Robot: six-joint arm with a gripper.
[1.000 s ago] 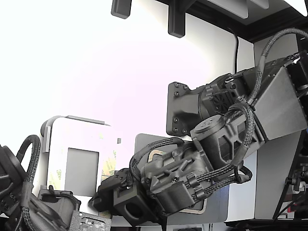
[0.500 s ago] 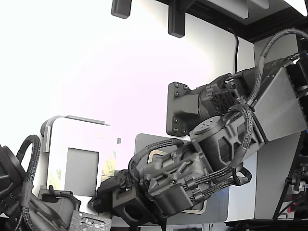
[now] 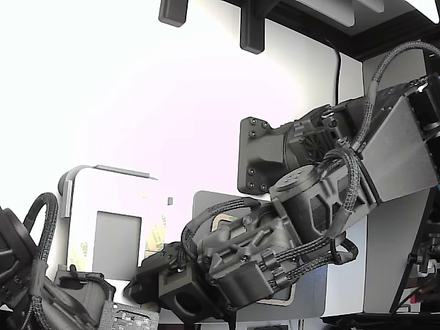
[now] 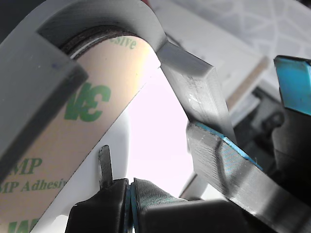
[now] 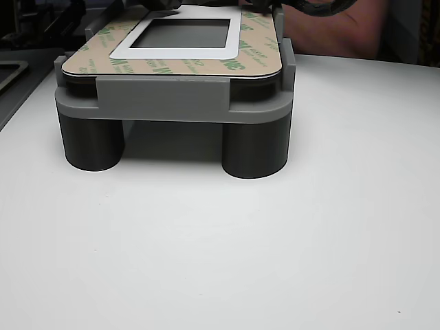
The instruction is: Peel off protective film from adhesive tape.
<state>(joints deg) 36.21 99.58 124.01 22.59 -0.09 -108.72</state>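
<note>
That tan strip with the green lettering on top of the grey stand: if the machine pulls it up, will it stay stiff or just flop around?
Probably floppy: the protective film looks paper-thin and already follows the curve at the corner of the grey fixture. It likely weighs almost nothing, so it should lift easily once freed. Its smooth printed face may be slippery, so the tool would need a firm pinch on an edge.

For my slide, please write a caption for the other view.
Panel framed by tan protective film with green print, seated in a grey holder on two dark round legs, on a white table.
</note>
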